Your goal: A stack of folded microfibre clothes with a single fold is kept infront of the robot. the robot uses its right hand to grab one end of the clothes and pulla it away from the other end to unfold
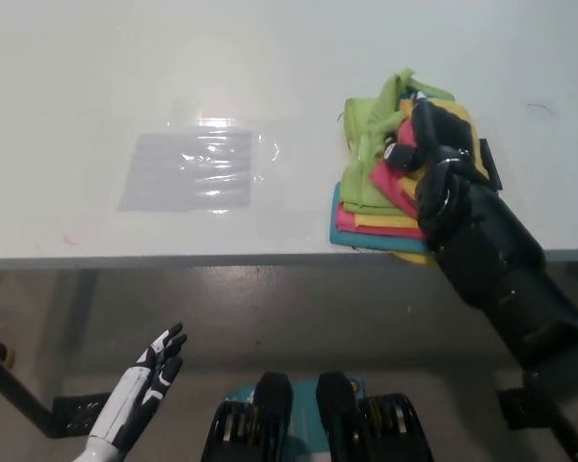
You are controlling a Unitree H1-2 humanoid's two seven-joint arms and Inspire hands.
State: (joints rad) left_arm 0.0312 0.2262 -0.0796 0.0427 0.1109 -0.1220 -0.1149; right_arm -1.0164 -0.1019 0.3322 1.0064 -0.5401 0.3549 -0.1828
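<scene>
White counter (125, 87), pale and shiny, with a see-through plastic sheet (195, 170) lying flat toward the left. Near the front edge on the right sits the stack of cloths (380, 188). On top of it rests the black right hand (426, 152), fingers curled and pinching the top green cloth (374, 120), already lifted and bunched at the far end.

Best way to do this step, at a guess: keep the pinch tight on just that one cloth, not the ones under it. Pull slowly away from the folded side, low over the counter, so the rest of the pile stays put. Could slide the whole stack off the near edge if too many layers get caught.

Soft, floppy cloths in green, yellow, pink and blue, laid one on another with edges not lined up. Blue at the bottom, sticking out on the left.

White left hand (146, 385) down low on the left, under the counter edge, fingers spread, holding nothing.
</scene>
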